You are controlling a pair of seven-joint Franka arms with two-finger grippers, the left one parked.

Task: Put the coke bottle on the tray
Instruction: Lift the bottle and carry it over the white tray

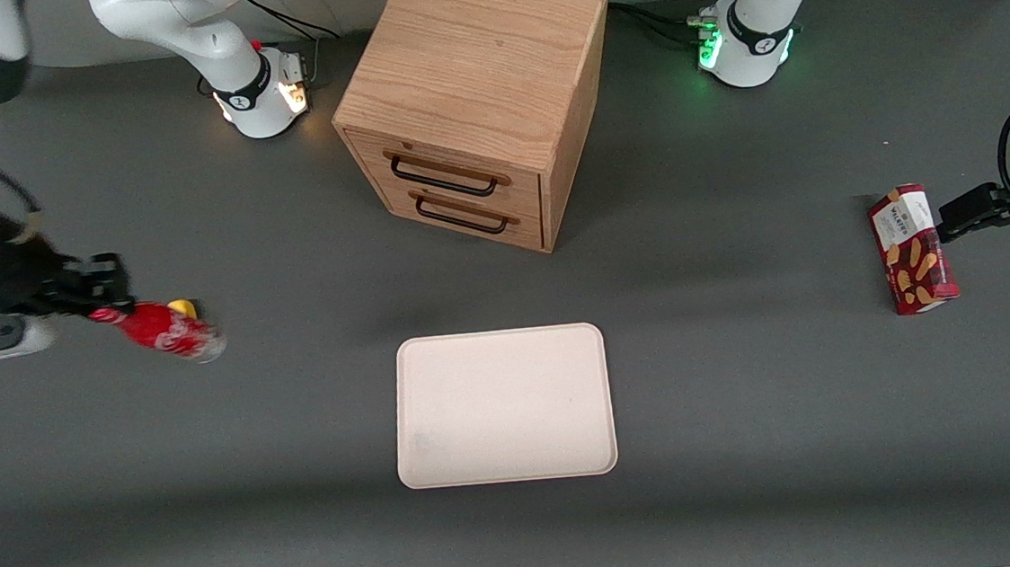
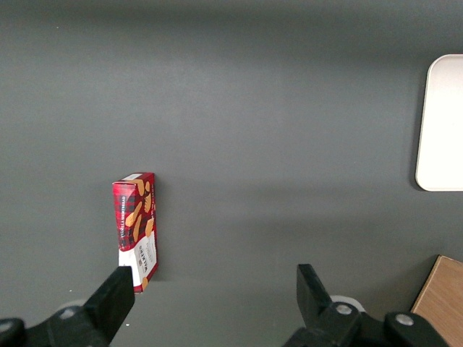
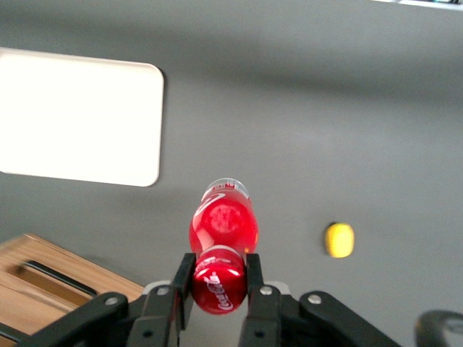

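With the tool [image 3: 218, 278] clenched on the cap end of the coke bottle [image 1: 162, 331], held tilted above the surface [image 1: 749, 408] toward the working arm's end, carry it level to the tray [image 1: 503, 405], then lower gently.

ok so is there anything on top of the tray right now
Nothing lies on the tray; its whole pale surface shows bare in the front view. The coke bottle is off toward the working arm's end of the table, clamped at its cap by the gripper. What lies under the tray is hidden.
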